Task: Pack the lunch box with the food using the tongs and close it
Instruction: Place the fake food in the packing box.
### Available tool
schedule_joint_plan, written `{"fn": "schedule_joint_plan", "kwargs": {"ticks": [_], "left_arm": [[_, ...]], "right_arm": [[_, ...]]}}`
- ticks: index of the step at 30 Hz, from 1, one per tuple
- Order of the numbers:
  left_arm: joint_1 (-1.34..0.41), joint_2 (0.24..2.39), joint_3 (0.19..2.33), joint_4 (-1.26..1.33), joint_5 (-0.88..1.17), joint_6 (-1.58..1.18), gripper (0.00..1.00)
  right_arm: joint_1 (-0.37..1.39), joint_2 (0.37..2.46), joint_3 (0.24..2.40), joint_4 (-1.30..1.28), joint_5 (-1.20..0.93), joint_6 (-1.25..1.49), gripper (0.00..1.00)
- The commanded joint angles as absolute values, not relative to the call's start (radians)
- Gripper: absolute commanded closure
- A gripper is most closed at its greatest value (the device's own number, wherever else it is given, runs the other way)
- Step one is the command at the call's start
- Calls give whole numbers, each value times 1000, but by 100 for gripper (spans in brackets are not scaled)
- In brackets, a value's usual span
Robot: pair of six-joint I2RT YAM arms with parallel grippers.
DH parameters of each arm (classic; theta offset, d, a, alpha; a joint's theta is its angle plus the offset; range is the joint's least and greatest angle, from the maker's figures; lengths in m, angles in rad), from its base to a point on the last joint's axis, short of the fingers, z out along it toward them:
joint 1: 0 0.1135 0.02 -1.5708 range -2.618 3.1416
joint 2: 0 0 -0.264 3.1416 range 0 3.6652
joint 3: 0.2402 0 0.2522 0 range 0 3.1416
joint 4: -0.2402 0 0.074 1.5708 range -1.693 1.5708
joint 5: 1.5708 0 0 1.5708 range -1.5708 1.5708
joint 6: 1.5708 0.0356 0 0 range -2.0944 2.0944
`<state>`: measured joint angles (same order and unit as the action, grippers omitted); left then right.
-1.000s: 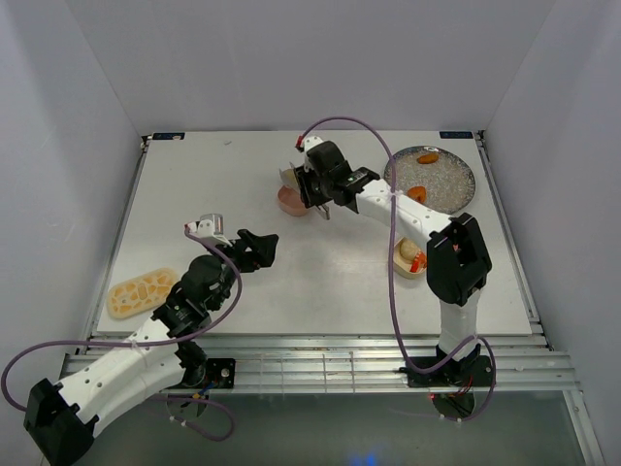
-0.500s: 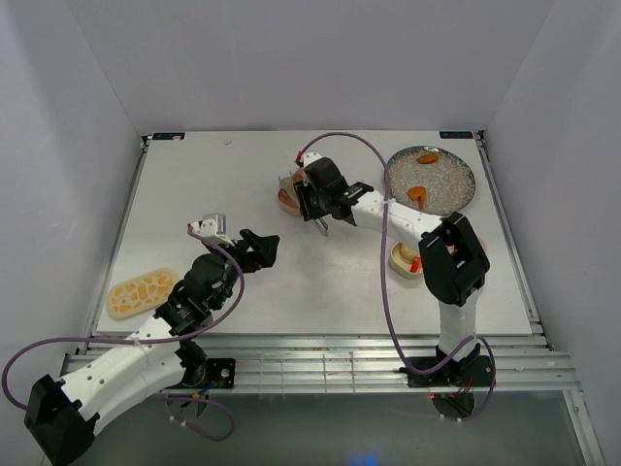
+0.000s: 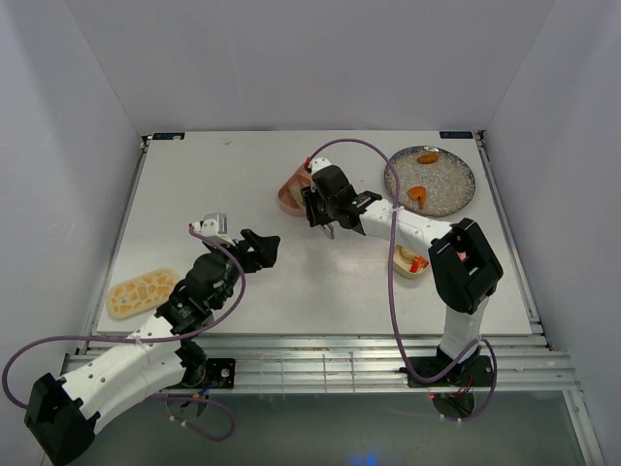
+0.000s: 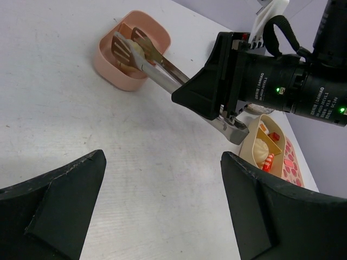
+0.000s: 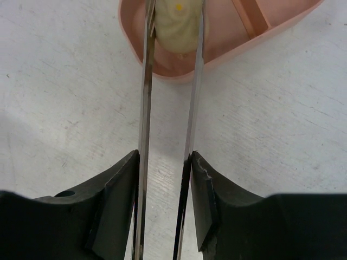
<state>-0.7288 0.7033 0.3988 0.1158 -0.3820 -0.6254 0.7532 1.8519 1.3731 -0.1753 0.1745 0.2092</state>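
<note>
My right gripper is shut on the silvery tongs, one arm against each finger. The tong tips reach into the pink tray of the lunch box and stand on either side of a cream bun. From above, the right gripper sits just right of the pink tray. The tan tray holds a bun and a red-striped piece and lies under the right forearm. My left gripper is open and holds nothing, over bare table at the near left of the pink tray.
A round grey speckled plate at the back right holds two orange pieces. A tan pebble-patterned lid lies near the front left edge. A pink patterned lid shows beside the tan tray. White walls enclose the table.
My right gripper and the tongs have shifted a little nearer and to the right, and the pink tray now shows more to their left. The left arm has not moved.
</note>
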Motion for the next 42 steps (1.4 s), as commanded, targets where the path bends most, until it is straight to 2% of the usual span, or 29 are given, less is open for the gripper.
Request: {"fn": "schedule_joint_plan", "kwargs": {"ticks": [1, 18, 23, 35, 42], "left_arm": [[-732, 709, 402, 133, -380, -624, 2], [-732, 706, 403, 133, -383, -620, 2], [-733, 703, 402, 132, -383, -618, 2], [-732, 706, 402, 132, -387, -618, 2], [-733, 719, 407, 133, -384, -618, 2]], "right_arm": [[758, 1816, 1371, -107, 181, 221, 53], [758, 1852, 1407, -141, 193, 238, 48], [758, 1850, 1419, -153, 202, 229, 42], [755, 1813, 1512, -231, 251, 175, 46], [727, 1675, 1465, -256, 296, 160, 47]]}}
